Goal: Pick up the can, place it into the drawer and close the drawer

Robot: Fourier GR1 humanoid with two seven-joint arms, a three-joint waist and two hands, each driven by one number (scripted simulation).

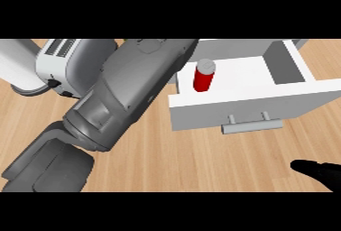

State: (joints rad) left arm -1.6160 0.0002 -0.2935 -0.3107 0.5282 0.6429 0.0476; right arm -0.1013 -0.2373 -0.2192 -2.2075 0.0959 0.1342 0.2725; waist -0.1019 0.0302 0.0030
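Two of the three steps look done from where I stand: the red can (205,76) stands upright inside the open white drawer (246,106), near its left side, with nothing holding it. What is left, I'd say, is the closing. The drawer is pulled well out over the wooden counter (186,158), its grey handle (251,125) facing the robot and untouched. The big grey left forearm (123,90) slants up across the view towards the drawer's left edge, and its hand is hidden from me, so I cannot tell whether that one is open or closed. The right hand (320,171) shows only as a dark shape at the lower right edge, apart from the handle; its fingers I cannot make out either. A white toaster (57,61) sits at the upper left.
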